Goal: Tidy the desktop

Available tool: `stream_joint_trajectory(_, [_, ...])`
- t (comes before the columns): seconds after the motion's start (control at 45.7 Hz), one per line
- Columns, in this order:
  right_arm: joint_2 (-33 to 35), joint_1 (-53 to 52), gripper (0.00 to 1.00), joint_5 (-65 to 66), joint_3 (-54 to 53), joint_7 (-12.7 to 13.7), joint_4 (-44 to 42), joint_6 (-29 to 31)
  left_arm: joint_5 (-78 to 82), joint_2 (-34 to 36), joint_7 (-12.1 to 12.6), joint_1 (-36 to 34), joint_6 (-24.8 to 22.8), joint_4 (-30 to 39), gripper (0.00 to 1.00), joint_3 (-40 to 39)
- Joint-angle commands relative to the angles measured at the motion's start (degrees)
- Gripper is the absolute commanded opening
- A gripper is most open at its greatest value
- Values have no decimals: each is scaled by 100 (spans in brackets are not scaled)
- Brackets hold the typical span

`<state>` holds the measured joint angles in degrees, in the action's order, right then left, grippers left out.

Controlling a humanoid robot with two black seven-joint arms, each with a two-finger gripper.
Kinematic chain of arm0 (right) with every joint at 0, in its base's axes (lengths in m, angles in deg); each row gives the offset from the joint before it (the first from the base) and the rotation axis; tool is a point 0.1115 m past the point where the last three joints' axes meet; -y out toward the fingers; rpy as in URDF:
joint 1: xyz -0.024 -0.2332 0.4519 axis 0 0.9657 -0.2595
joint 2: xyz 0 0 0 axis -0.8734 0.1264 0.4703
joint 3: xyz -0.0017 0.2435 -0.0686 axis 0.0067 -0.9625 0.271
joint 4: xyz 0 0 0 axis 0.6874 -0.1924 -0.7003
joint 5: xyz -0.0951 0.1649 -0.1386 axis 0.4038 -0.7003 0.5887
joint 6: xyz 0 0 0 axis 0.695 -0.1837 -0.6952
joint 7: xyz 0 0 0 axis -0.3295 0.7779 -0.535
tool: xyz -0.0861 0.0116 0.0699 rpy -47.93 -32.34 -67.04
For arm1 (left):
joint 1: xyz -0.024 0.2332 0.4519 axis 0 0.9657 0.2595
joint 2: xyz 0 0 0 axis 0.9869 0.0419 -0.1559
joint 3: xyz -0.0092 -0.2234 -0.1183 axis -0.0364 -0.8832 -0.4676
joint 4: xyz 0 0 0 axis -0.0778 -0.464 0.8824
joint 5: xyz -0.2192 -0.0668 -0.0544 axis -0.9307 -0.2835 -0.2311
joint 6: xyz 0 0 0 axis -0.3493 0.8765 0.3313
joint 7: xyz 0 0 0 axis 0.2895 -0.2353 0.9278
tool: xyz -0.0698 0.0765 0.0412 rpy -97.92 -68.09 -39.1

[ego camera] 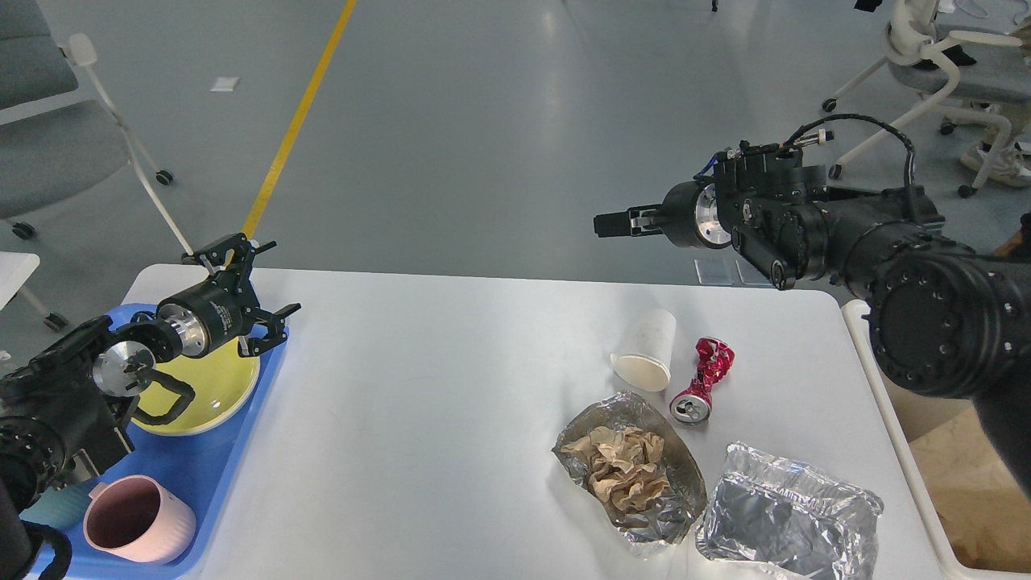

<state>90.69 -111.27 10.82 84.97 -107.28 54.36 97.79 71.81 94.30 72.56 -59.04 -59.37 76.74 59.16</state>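
One white desktop [419, 403], smooth, rectangular with rounded corners, fills the lower part of the head view, with grey floor beyond its far edge. One blue plastic tray [233, 451] sits on its left end, holding one round yellow plate [217, 387] and one matte pink cup [138, 519], upright, near the tray's front. On the desktop's right half, five items: one white paper cup [646, 351] lying on its side, open mouth toward the viewer; one red metal can [703, 380], crushed and twisted, just right of the cup; two crinkled foil containers, silver and dented, the left foil container [636, 471] holding one wad of crumpled brown paper [627, 469], the right foil container [785, 515] beside it near the front edge. One cream bin [902, 451] stands off the desktop's right side, only partly in view. Two black arms. Left gripper [250, 296] hangs over the far edge of the plate, fingers spread wide, nothing between them. Right gripper [619, 223] is raised beyond the desktop's far edge, pointing left, above and well apart from the paper cup; seen edge-on and dark, so its spread cannot be told. Two wheeled office chairs stand on the floor: left chair [56, 129], right chair [950, 72].
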Motion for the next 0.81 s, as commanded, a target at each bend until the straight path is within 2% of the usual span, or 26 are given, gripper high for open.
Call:
stream_joint_trajectory(0.0, [343, -41, 100, -3, -56, -6, -10, 0, 0, -1, 0, 0, 0, 1, 96, 0])
stream_joint_trajectory(0.197, [739, 30, 100, 14, -65, -24, -19, 0, 0, -1, 0, 0, 0, 1, 96, 0])
stream_joint_trajectory(0.788, [995, 320, 100, -3, -363, -32, -19, -9, 0, -1, 0, 0, 0, 1, 96, 0])
